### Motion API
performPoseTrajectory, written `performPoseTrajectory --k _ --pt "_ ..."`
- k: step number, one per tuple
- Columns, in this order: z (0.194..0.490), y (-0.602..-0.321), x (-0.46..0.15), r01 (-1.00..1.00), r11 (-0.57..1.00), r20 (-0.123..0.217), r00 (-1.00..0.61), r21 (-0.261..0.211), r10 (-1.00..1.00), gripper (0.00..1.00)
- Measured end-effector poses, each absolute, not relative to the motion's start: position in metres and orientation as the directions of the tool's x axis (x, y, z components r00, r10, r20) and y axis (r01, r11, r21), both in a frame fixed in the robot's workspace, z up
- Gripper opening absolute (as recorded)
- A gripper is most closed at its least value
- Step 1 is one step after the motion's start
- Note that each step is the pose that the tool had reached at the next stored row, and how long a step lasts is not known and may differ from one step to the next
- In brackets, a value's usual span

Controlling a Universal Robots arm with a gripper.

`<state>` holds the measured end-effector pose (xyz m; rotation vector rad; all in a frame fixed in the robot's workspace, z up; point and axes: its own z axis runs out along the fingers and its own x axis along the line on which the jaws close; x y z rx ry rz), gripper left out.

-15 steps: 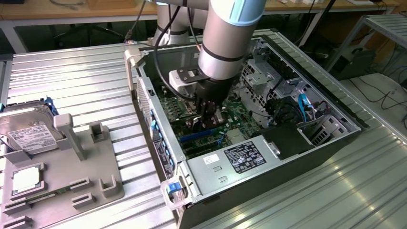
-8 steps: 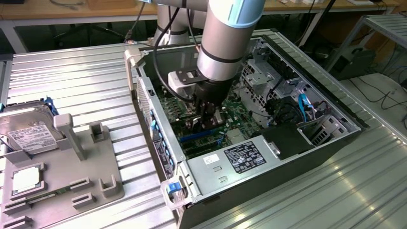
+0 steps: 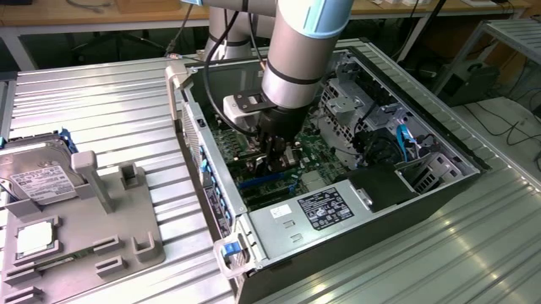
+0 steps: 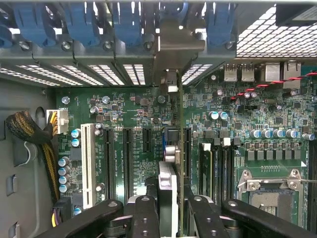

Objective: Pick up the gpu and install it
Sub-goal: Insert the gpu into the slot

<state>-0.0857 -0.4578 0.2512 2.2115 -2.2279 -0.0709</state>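
Near side, the exterior view's left: grey fixture (image 3: 114, 218) holding the processor chip (image 3: 35, 237) and, behind it, the hard drive (image 3: 34, 174). Neither is touched and no card is left on it. Right of that the open case (image 3: 203, 136) lies on its side on the ribbed metal table (image 3: 473, 253), with the power supply (image 3: 325, 209) at its near end. Past that, the gripper (image 3: 279, 155) is down inside the case over the motherboard (image 3: 320, 158). In the wrist view the jaws are clamped on the gpu (image 4: 168, 183), fingers (image 4: 143, 213) either side. The card is seen edge-on and upright, running from the gripper (image 4: 171, 198) toward the far rear wall, its metal bracket (image 4: 171, 47) up against the row of blue latches (image 4: 124, 20). So pick is done and we're in the install step. The card hangs in line with the black expansion slots (image 4: 128, 158), right of the white slot (image 4: 88, 163) and left of the processor socket (image 4: 267, 191). Can't tell if the edge connector is in a slot yet. My read is that seating needs the card kept square to the slot, bracket tab lined up with the rear opening, and a straight push with no tilt.
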Motion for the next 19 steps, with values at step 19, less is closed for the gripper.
performPoseTrajectory --k 19 --pt "0.2505 -0.4576 -0.0860 -1.000 0.007 -0.031 -0.008 0.026 -0.999 0.28"
